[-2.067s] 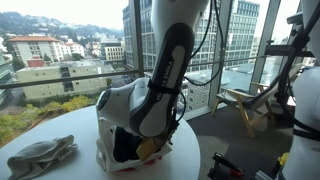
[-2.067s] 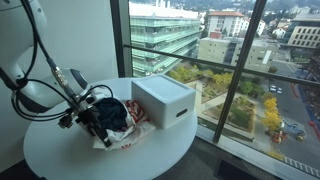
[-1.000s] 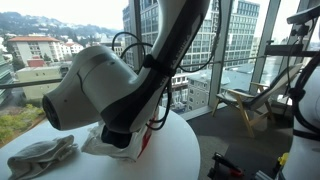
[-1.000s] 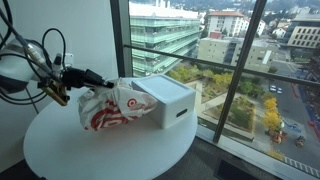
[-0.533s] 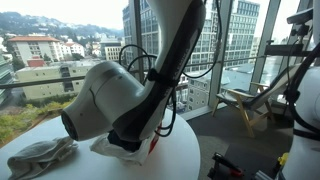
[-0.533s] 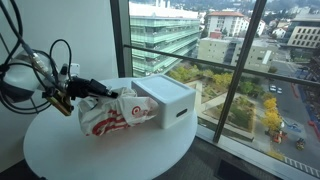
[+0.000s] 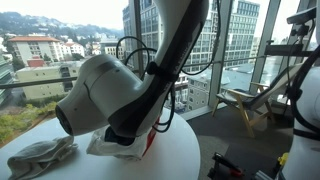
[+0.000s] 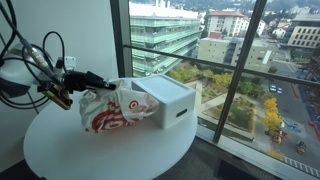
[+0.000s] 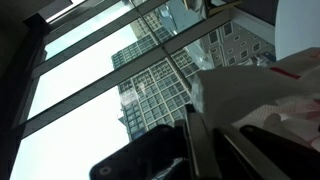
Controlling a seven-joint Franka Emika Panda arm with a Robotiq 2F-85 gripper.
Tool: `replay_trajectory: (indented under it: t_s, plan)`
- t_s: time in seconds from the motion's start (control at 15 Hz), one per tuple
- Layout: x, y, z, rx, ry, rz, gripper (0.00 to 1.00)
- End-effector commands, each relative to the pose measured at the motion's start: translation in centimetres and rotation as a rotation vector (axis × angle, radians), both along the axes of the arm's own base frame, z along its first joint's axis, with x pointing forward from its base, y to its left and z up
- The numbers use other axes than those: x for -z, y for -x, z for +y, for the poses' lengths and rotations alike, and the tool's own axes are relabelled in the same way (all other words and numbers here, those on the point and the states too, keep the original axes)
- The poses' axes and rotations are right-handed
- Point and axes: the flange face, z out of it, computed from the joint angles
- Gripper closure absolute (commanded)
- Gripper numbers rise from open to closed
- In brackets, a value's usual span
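In an exterior view the hand (image 8: 97,86) reaches in over the left part of the round tabletop (image 8: 120,158). It is clamped tight on a pinch of a white plastic bag (image 8: 115,108) with red print. The gripped end is raised and the rest sags to the surface near the tabletop's middle. The bag's right side lies against, or just beside, a white box (image 8: 168,100) that stands toward the window-side edge; I cannot tell which.

The wrist view shows the dark fingers (image 9: 192,145) together, with crumpled bag film to their right and the window glass behind.

From the opposite side, the arm's bulky joint hides most of the scene. A grey cloth (image 7: 40,157) lies at the tabletop's near left edge, and the bag shows only beneath the arm.

The grip looks risky because the fingers hold only thin film, which could tear or slide free under the bag's weight and drop it. What is inside is hidden, so an open mouth could spill it. Any drag rightward might push the box toward the edge. The loose cables (image 8: 45,58) at the wrist could catch on the bag.
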Motion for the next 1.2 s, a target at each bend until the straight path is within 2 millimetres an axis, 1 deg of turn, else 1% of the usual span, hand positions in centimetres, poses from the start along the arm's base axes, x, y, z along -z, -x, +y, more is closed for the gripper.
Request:
replay_trajectory:
  t_s: [0.0, 0.07, 0.13, 0.27, 0.47, 0.67, 0.8, 0.93, 1.0, 1.07, 1.13]
  plan:
    - [-8.0, 1.1, 2.0, -0.03, 0.014, -0.169, 0.92]
    - [-9.3, 1.2, 2.6, -0.028, -0.02, -0.174, 0.92]
    - [-10.0, 1.3, 3.2, -0.037, -0.072, -0.144, 0.91]
    - [-9.7, 1.4, 3.6, -0.049, -0.168, -0.06, 0.92]
    - [-6.7, 1.5, 3.2, -0.049, -0.309, 0.08, 0.91]
    - [-3.3, 1.3, 2.1, -0.055, -0.454, 0.183, 0.91]
    - [-2.3, 1.1, 1.2, -0.048, -0.554, 0.241, 0.91]
    - [-2.2, 0.8, 0.5, -0.03, -0.654, 0.282, 0.91]
    - [-2.5, 0.6, 0.2, -0.012, -0.697, 0.303, 0.66]
    - [-2.9, 0.4, 0.2, -0.002, -0.755, 0.337, 0.66]
    - [-3.2, 0.3, 0.1, -0.008, -0.797, 0.38, 0.6]
